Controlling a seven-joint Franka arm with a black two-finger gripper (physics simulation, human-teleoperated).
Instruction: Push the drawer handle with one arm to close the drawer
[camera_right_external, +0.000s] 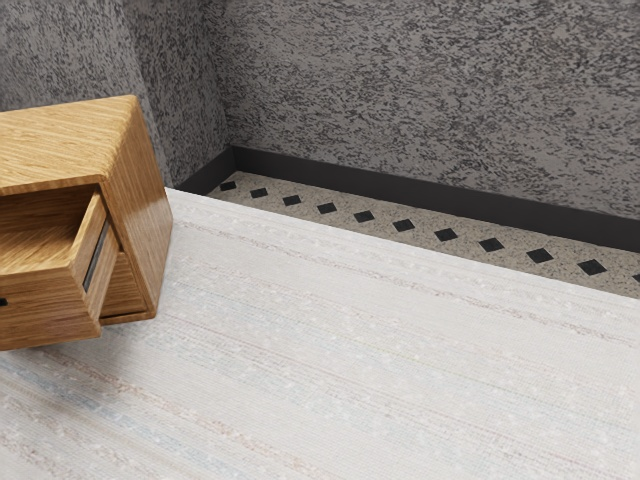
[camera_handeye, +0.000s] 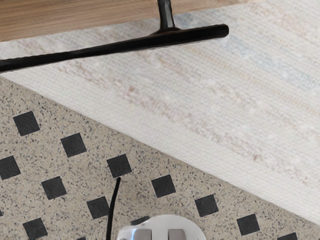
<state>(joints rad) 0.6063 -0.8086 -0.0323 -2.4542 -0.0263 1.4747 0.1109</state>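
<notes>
At the exterior view's left stands a wooden cabinet (camera_right_external: 140, 215), cut by the view's edge. Its drawer (camera_right_external: 45, 308) is pulled out, with the hollow inside and a dark side rail showing. A small dark bit of the handle (camera_right_external: 3, 302) shows on the drawer front. In the wrist view the black bar handle (camera_handeye: 125, 46) runs across the upper part, joined by a short stem to the wooden front (camera_handeye: 90, 16). Bare floor and rug lie around the bar, and nothing is seen touching it.
A pale striped rug (camera_right_external: 390, 350) covers much of the floor, bordered by diamond-patterned tiles (camera_right_external: 420, 238) and a mottled grey wall (camera_right_external: 430, 90). In the wrist view a white rounded body (camera_handeye: 162, 222) and a thin black cable (camera_handeye: 112, 205) appear over the tiles.
</notes>
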